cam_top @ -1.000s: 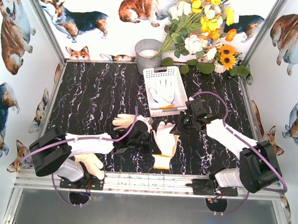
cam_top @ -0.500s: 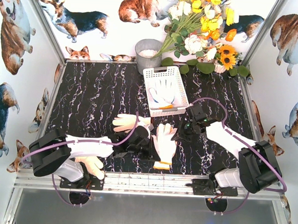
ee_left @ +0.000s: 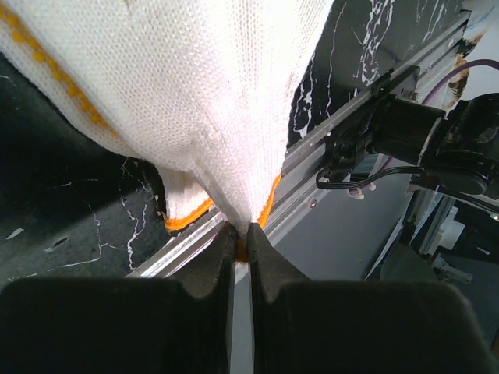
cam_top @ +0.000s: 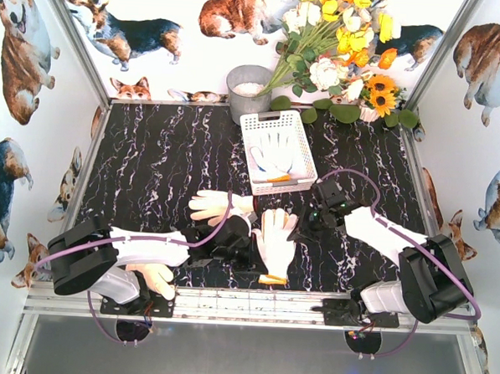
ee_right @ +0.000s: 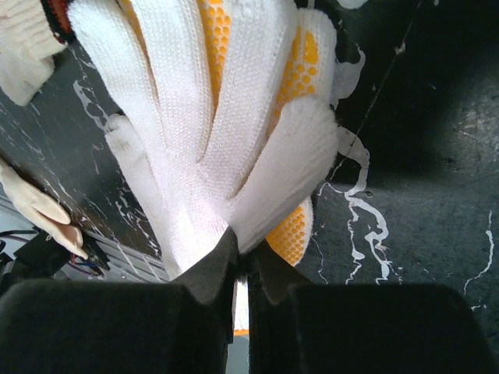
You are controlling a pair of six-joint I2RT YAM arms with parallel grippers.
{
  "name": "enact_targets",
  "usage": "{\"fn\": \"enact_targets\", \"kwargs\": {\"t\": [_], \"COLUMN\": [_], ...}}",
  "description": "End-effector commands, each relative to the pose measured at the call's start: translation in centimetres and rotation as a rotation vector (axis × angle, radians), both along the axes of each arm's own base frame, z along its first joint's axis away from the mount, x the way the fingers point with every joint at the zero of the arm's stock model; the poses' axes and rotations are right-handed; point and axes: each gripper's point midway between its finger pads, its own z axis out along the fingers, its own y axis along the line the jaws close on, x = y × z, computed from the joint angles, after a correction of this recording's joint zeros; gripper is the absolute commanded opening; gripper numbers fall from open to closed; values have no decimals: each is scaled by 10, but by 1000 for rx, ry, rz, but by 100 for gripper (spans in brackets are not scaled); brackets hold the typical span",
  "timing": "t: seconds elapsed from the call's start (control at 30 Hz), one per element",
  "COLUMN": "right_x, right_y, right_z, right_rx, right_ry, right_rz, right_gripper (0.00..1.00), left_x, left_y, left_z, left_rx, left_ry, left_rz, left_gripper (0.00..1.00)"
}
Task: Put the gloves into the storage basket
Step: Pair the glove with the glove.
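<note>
The left gripper (ee_left: 242,232) and right gripper (ee_right: 242,241) are both pinching one white knit, orange-cuffed glove (cam_top: 274,237) near the tabletop's (cam_top: 150,165) near edge. The grasp looks finished, so the next move is probably laying it down on the tabletop and letting go.

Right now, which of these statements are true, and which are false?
1. The left gripper is shut on the held glove's orange cuff. True.
2. The right gripper is open. False: it is shut on the held glove's fingers.
3. The basket is empty. False: one white glove lies in it.
4. The bucket stands beside the flowers. True.
</note>
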Motion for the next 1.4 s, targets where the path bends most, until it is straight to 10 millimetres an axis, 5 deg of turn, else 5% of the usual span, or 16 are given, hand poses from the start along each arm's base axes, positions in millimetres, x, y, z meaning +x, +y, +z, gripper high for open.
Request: {"fn": "enact_targets", "kwargs": {"t": [0.0,1.0,1.1,1.23,1.37], "right_x": [6,18,22,27,35], "right_y": [5,12,13,14,9], "right_z": [2,-3,2,11,16], "right_rx": [23,12,8,6,-35], "right_ry": [-35,-51,-66,-108,-147], "right_rz": [0,26,37,69,78], "right_gripper": [0,0,0,16,34], "left_x": [-6,-12,-8,-4,2], "left_y": [-1,1,6,15,28], "left_z": [2,-32,-33,-29,-21], "left_rx": [-19,5,40,96,160], "left_ry": [9,74,56,17,-42], "left_rz": [-11,8,23,30,37], "left_gripper": [0,3,14,41,56]}}
